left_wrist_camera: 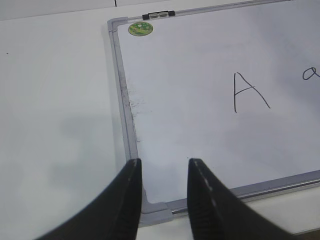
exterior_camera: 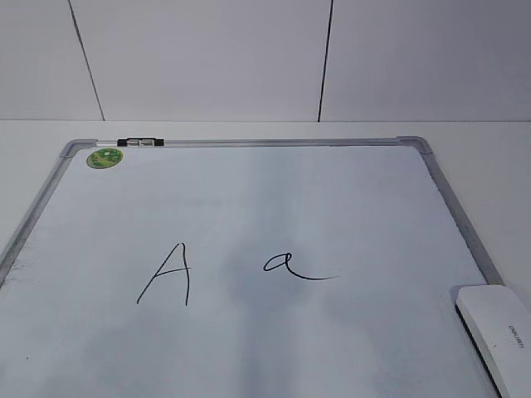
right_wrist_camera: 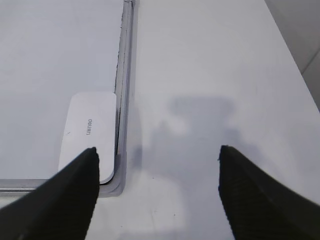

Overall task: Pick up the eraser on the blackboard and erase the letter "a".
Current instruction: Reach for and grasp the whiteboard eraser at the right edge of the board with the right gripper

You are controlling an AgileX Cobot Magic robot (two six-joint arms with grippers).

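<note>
The blackboard [exterior_camera: 348, 199] is a white board in a grey frame, lying flat on the table. The letter "a" [exterior_camera: 286, 265] is written in thin black marker at its middle, and its left part shows in the left wrist view [left_wrist_camera: 311, 74]. The eraser [exterior_camera: 498, 327] lies on the board's near right corner, and the right wrist view [right_wrist_camera: 87, 132] shows it too. My right gripper [right_wrist_camera: 157, 155] is open and empty above the table, just right of the eraser. My left gripper [left_wrist_camera: 165, 167] is open and empty over the board's near left corner [left_wrist_camera: 155, 210].
A capital "A" [exterior_camera: 166, 274] stands left of the small letter. A green sticker [exterior_camera: 104, 157] and a small black-and-silver clip [exterior_camera: 141, 143] sit at the board's far left corner. White table surrounds the board, with a white panelled wall [exterior_camera: 249, 58] behind.
</note>
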